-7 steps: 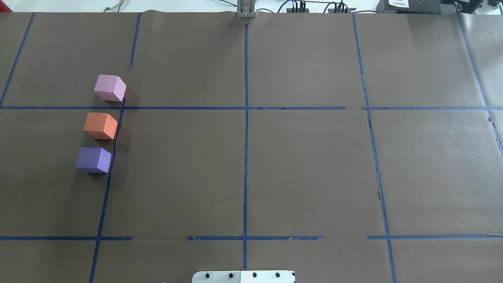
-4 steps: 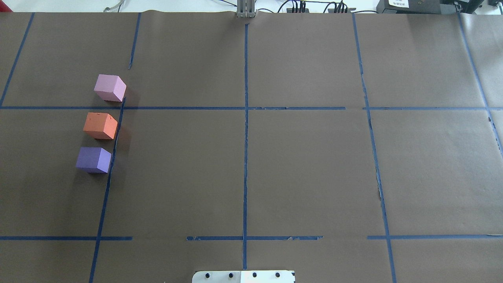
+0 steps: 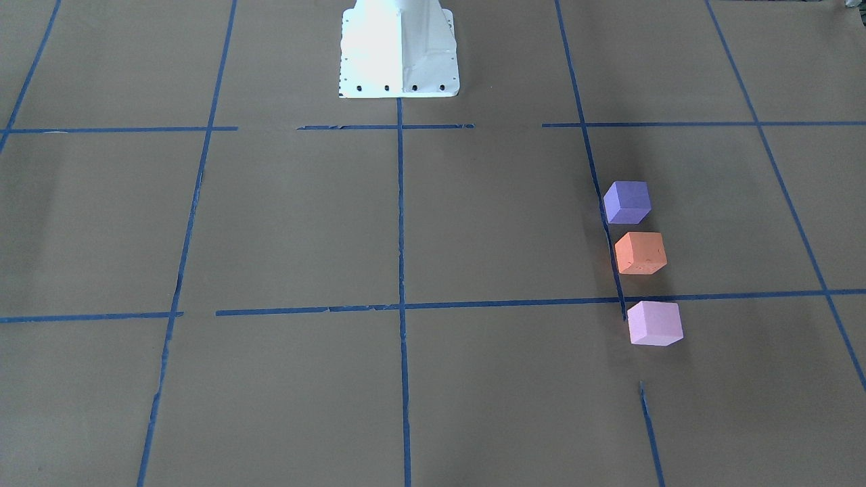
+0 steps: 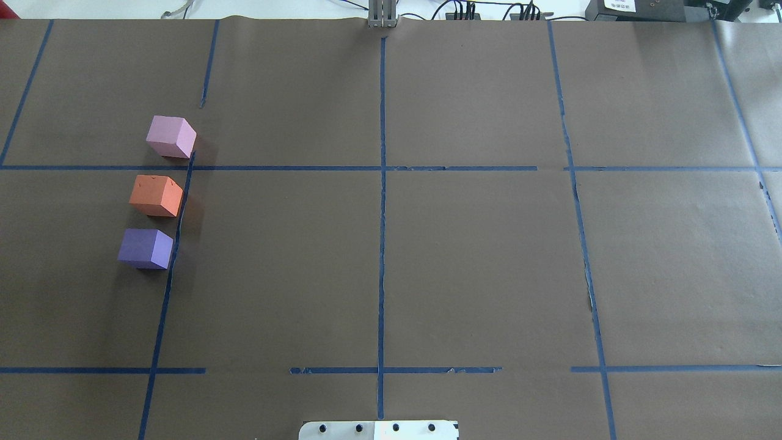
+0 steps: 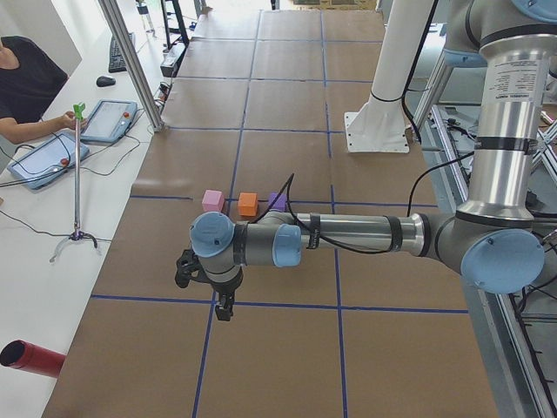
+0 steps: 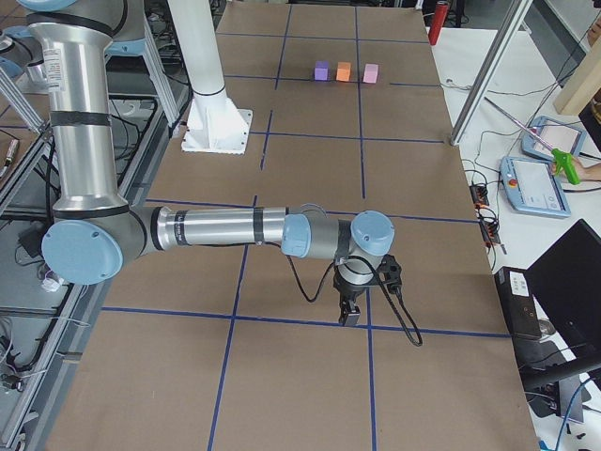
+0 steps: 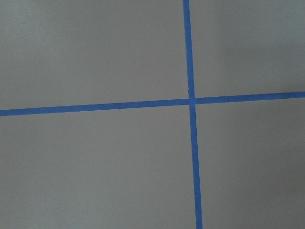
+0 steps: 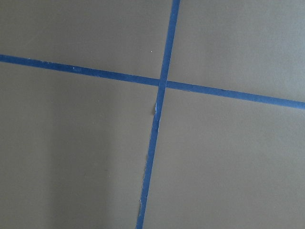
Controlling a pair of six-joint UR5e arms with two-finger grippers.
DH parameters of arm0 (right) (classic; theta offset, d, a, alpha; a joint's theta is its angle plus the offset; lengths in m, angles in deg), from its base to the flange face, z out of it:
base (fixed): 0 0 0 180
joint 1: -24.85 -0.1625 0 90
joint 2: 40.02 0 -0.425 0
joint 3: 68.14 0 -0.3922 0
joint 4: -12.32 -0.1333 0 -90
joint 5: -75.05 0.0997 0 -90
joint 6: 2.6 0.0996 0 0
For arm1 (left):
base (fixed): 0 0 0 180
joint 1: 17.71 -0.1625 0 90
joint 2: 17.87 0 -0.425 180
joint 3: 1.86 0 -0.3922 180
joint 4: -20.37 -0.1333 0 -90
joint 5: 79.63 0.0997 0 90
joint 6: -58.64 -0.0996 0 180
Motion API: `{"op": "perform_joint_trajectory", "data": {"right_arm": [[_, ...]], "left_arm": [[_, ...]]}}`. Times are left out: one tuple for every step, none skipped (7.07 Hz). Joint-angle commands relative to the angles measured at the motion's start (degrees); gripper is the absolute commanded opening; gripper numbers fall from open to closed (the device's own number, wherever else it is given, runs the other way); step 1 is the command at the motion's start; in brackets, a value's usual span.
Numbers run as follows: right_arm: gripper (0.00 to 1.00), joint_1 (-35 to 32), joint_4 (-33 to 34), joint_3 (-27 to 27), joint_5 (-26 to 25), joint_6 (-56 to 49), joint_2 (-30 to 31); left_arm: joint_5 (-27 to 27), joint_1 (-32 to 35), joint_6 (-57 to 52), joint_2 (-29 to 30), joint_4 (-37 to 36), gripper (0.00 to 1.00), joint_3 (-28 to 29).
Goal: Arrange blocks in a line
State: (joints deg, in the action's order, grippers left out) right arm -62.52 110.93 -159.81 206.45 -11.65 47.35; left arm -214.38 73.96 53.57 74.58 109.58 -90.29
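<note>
Three blocks stand on the table (image 4: pixel 464 256), one of each colour, all on its left part as seen from over the robot's shoulders. They form a row running from near the robot to far: the purple block (image 4: pixel 145 249) nearest, the orange block (image 4: pixel 156 195) in the middle, the pink block (image 4: pixel 171 137) farthest. Small gaps part them; none touches another. They sit just left of one of the blue tape lines (image 4: pixel 381 244), and the pink one lies beyond a cross line.

One white base plate (image 3: pixel 399 51) stands at the robot's edge, mid-table. Nothing lies between the blocks and the table's edges. Beside the far edge, on a white bench, are two tablets (image 5: pixel 109 120), and a red cylinder (image 5: pixel 33 359) lies at the left end.

Two arms reach out low over the brown paper. The left gripper (image 5: pixel 224 306) hangs over a tape crossing, well apart from the blocks; the right gripper (image 6: pixel 349 315) hangs over another crossing toward the right end. Each shows only in a side view, so I cannot tell how wide either stands, but both hold nothing.
</note>
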Motion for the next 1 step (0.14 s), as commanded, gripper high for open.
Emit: {"op": "perform_joint_trajectory", "data": {"right_arm": [[1.0,-0.09,0.0,0.0,0.0,0.0,0.0]], "left_arm": [[0.02,0.0,-0.03,0.1,0.0,1.0,0.02]]}}
